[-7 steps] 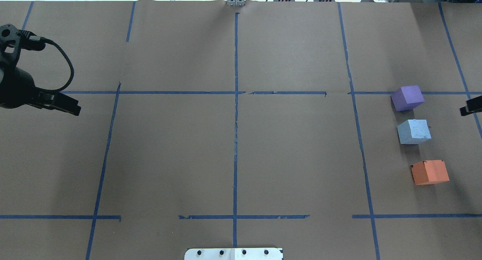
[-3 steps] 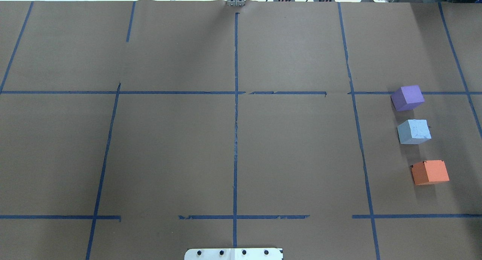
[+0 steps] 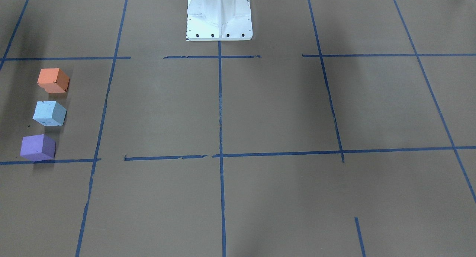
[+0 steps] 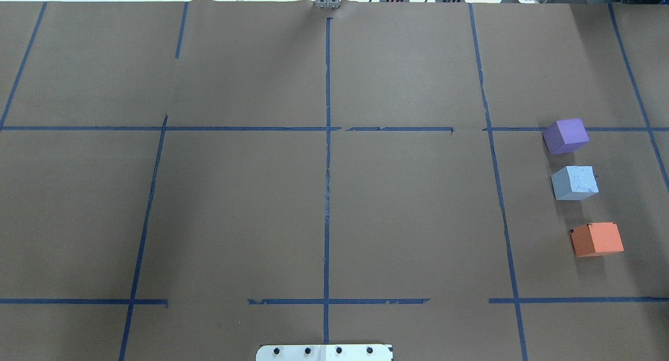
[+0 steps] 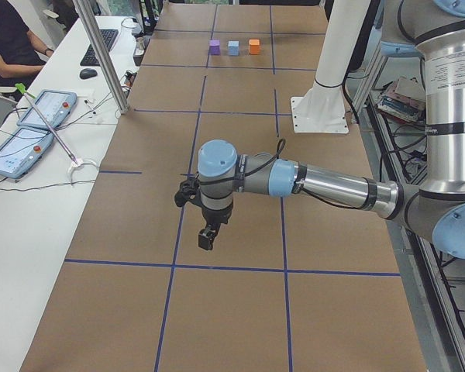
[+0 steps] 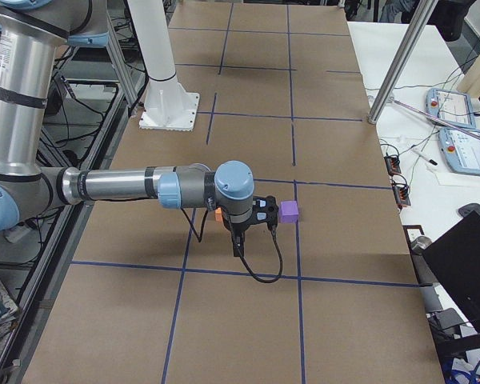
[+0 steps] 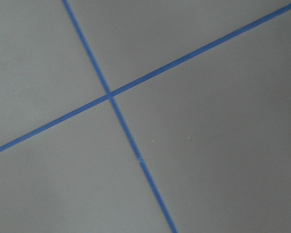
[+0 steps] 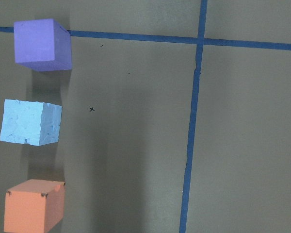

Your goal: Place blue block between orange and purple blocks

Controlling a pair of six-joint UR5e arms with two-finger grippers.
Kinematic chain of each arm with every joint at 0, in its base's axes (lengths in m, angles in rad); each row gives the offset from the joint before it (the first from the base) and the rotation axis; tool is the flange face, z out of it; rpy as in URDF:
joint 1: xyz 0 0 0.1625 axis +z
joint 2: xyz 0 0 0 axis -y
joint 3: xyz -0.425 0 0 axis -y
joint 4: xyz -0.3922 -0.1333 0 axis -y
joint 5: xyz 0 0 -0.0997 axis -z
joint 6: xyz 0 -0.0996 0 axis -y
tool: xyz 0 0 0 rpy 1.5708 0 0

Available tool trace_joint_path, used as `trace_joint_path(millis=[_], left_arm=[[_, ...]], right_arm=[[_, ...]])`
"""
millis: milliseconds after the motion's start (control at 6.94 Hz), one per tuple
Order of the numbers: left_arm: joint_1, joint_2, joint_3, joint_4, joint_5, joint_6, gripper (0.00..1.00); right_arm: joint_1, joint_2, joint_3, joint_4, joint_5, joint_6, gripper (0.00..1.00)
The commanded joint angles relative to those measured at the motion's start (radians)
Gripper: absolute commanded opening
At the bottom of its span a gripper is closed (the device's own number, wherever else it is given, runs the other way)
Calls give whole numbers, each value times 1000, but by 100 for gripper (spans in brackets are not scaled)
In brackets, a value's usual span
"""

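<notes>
The light blue block [image 4: 574,183] stands on the table between the purple block [image 4: 566,135] and the orange block [image 4: 597,239], apart from both. The three form a row in the front-facing view: orange [image 3: 53,80], blue [image 3: 49,113], purple [image 3: 38,147]. The right wrist view shows purple [image 8: 42,43], blue [image 8: 31,122] and orange [image 8: 34,206] from above. My left gripper [image 5: 207,239] shows only in the exterior left view and my right gripper [image 6: 238,245] only in the exterior right view. I cannot tell whether either is open or shut. Neither touches a block.
Brown paper with blue tape lines [image 4: 327,167] covers the table. The foot of a white post stands at the table's near middle edge. Tablets and cables lie on a side table [image 5: 31,124]. The left wrist view shows only a tape crossing [image 7: 110,95].
Both grippers have drawn out of the overhead view, the left past its left edge and the right past its right edge. The three blocks have not moved.
</notes>
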Motion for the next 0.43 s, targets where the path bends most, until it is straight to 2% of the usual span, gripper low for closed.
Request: trace_joint_path(millis=[0, 288], left_arm=[[-77, 13, 105, -1, -75, 10, 100], [-76, 9, 120, -3, -99, -28, 100]], right_arm=[[-17, 3, 1, -14, 1, -7, 100], [-34, 0, 6, -65, 1, -44, 100]])
